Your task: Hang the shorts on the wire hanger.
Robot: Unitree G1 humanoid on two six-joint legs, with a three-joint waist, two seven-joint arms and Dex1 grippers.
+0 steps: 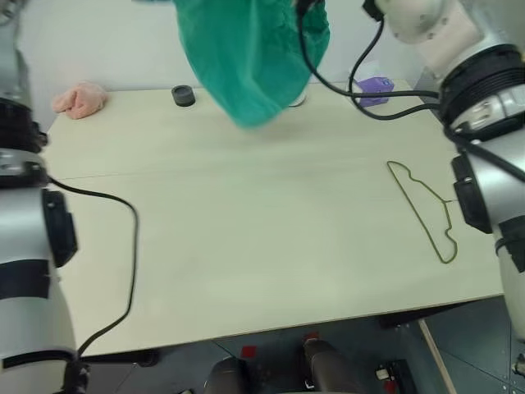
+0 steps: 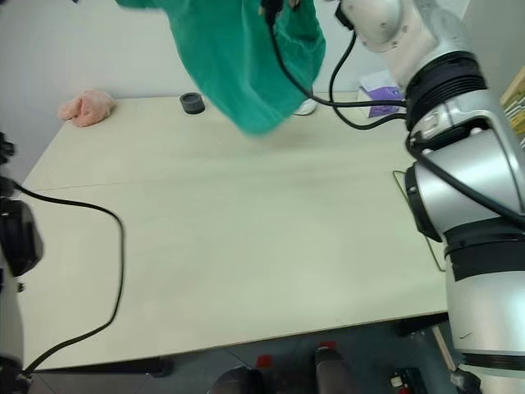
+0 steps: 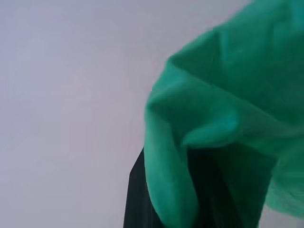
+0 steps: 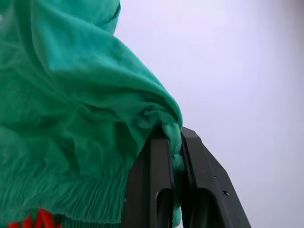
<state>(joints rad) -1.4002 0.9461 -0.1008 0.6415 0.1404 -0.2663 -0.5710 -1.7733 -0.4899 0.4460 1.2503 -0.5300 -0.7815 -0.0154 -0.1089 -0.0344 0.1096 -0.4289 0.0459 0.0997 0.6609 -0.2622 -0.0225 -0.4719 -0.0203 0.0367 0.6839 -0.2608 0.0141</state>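
The teal-green shorts (image 1: 246,57) hang in the air above the far side of the table, with their lower edge just over the tabletop. In the right wrist view my right gripper (image 4: 175,135) is shut on a bunched fold of the shorts (image 4: 71,104), near the gathered waistband. In the left wrist view the fabric (image 3: 228,104) drapes over my left gripper (image 3: 171,190) and hides most of its dark fingers (image 3: 135,202). The thin olive-green wire hanger (image 1: 422,209) lies flat on the table at the right, below my right arm and apart from the shorts.
On the light wooden table (image 1: 246,246), a small pink cloth (image 1: 80,99) lies at the far left corner with a black round object (image 1: 183,95) beside it. A purple item (image 1: 375,89) sits at the far right. A black cable (image 1: 123,246) loops over the table's left side.
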